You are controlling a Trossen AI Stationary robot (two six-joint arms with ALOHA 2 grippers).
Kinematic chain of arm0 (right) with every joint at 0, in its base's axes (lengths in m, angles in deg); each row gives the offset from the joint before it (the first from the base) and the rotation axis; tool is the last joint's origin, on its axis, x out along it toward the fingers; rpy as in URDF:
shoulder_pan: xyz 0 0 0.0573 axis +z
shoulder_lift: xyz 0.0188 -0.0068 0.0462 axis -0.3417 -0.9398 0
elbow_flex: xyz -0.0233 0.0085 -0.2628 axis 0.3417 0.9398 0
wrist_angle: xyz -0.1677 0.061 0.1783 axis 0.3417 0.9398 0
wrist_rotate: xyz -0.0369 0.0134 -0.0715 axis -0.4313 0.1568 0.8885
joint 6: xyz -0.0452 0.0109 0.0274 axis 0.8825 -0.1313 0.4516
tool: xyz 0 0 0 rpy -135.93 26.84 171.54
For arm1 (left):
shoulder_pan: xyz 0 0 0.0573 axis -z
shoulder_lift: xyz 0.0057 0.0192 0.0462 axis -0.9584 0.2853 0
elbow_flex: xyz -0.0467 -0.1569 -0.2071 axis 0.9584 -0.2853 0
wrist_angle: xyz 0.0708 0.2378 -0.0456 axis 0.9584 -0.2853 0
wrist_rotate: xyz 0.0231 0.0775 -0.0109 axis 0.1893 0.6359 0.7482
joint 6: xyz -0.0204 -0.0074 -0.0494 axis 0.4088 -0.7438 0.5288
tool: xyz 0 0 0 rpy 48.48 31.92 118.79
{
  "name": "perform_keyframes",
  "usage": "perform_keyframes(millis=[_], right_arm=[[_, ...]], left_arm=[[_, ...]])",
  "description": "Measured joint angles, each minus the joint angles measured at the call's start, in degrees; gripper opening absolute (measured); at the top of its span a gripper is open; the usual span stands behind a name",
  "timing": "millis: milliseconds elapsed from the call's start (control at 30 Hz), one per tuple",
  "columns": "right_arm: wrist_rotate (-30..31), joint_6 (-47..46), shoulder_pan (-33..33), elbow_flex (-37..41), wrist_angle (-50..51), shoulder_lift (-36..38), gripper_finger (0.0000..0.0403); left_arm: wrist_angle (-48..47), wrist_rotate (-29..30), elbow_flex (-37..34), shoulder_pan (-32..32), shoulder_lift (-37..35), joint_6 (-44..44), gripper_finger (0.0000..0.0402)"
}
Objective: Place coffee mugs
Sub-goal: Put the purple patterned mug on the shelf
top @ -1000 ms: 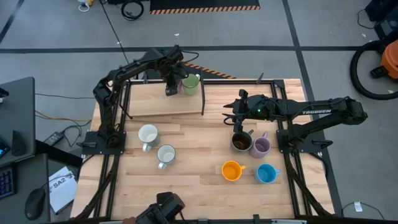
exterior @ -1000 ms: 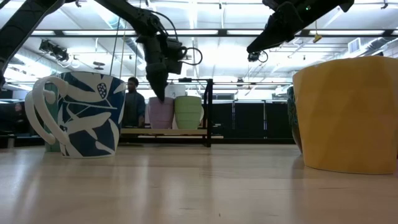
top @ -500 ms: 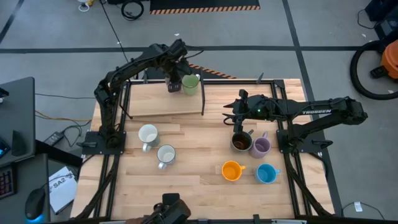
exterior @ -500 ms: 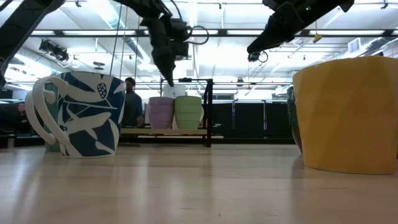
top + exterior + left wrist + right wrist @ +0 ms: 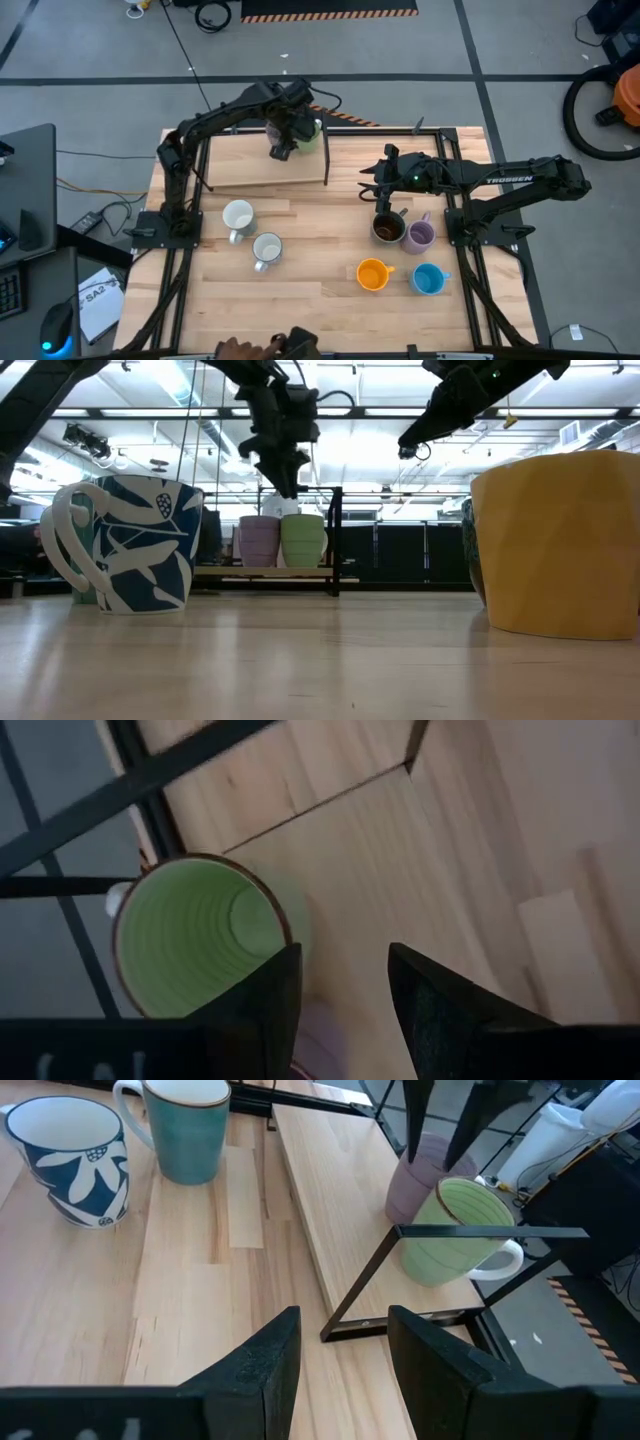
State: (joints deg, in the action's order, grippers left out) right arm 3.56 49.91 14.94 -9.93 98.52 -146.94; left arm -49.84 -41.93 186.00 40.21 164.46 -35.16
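Note:
On a low wooden shelf (image 5: pixel 262 168) at the table's far side, a lilac mug (image 5: pixel 259 541) and a green mug (image 5: pixel 303 540) stand upright side by side on their bases. My left gripper (image 5: pixel 287 486) hangs open and empty a little above them, pointing steeply down; its wrist view looks into the green mug (image 5: pixel 198 935). In the high view it hides part of the lilac mug, and only part of the green mug (image 5: pixel 313 136) shows. Over the table's right middle, my right gripper (image 5: pixel 371 186) waits in the air, open and empty.
On the table's left stand a white-and-blue patterned mug (image 5: pixel 238 216) and a teal mug (image 5: pixel 267 247). On the right are a dark brown mug (image 5: pixel 388 229), a second lilac mug (image 5: pixel 420 236), an orange mug (image 5: pixel 372 274) and a blue mug (image 5: pixel 428 279). A black frame (image 5: pixel 440 1232) edges the shelf.
My left gripper has risen from beside the lilac mug on the shelf, shifted toward the table's right over the green mug, and rolled about its own axis. Its fingers have stayed open. Both mugs have stayed where they were.

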Motion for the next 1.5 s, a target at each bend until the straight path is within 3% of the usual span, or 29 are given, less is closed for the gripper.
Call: perform_keyframes(millis=[600,1200,1500], right_arm=[[-0.2,-0.2,0.1,0.0,0.2,0.0,0.0158],[-0.2,-0.2,0.1,0.0,0.1,0.0,0.0158],[-0.2,-0.2,0.1,0.0,0.1,0.0,0.0158]], left_arm=[[4.8,4.4,0.0,-0.3,6.9,0.8,0.0152],[6.2,5.2,0.0,0.1,7.0,2.6,0.0071],[6.2,5.2,0.0,0.4,7.0,7.0,0.0051]])
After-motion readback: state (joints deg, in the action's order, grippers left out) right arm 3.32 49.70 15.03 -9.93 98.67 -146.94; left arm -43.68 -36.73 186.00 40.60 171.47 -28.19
